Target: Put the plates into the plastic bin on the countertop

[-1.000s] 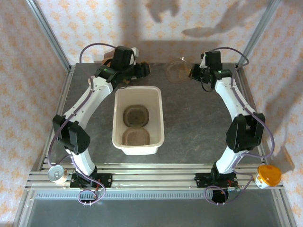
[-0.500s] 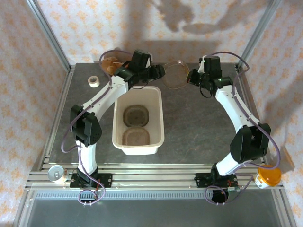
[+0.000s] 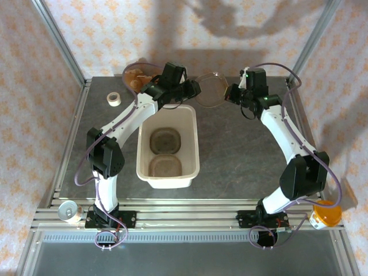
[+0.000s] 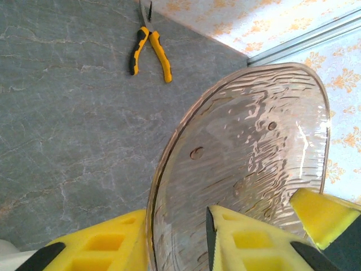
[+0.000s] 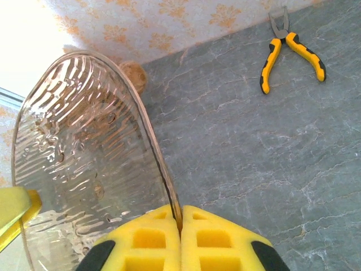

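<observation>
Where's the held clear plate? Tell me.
Top view, back centre: the clear plate is just beyond the plastic bin's far end, between the left gripper and the right gripper, which pinches its rim.

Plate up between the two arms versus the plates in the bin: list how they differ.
The held plate is gripped by its rim, pinched by the right gripper; the two binned plates lie loose and flat on the floor of the bin. The held plate is outside, beyond the bin's far end; the binned plates are inside, one behind the other. All look see-through.
</observation>
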`<action>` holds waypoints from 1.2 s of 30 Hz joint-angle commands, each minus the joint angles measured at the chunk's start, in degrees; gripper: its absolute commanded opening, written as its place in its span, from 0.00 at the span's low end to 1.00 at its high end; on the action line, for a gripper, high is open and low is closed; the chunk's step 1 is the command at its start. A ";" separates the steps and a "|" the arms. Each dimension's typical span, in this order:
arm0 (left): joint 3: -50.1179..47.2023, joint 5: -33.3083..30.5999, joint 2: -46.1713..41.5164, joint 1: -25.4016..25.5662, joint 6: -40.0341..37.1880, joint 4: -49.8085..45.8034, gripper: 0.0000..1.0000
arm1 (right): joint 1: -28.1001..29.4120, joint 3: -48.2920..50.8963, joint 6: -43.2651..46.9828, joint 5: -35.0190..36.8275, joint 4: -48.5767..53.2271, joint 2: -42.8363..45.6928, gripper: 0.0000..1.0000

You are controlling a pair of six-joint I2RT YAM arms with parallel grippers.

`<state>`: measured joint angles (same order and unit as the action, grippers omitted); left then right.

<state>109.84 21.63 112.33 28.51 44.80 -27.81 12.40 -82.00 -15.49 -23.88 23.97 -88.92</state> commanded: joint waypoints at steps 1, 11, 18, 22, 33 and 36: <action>2.32 -1.51 1.39 0.53 0.54 0.13 0.26 | 0.41 0.44 -0.77 0.81 -2.07 2.61 0.00; 2.57 -2.09 1.20 0.53 0.16 -0.50 0.13 | 0.83 1.71 -1.77 1.01 -2.85 3.14 0.00; 4.04 -2.55 0.96 0.58 -3.04 -2.90 0.01 | 0.96 2.09 -1.26 0.44 -2.40 3.60 0.09; 4.90 -2.60 0.30 0.55 -5.90 -4.54 0.00 | 0.96 2.38 -0.40 1.80 -1.48 4.12 0.26; 8.19 -3.65 -5.37 -0.04 -22.97 -17.84 0.00 | -3.03 4.83 -0.71 3.29 -3.80 7.89 0.58; 9.75 -4.39 -7.43 -1.11 -29.69 -23.27 0.00 | -4.29 5.74 -0.10 3.62 -3.82 8.70 0.60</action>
<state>115.96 19.00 110.67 28.36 24.84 -44.01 9.10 -77.03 -16.27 -21.82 22.46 -82.54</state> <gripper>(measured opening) 0.044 0.600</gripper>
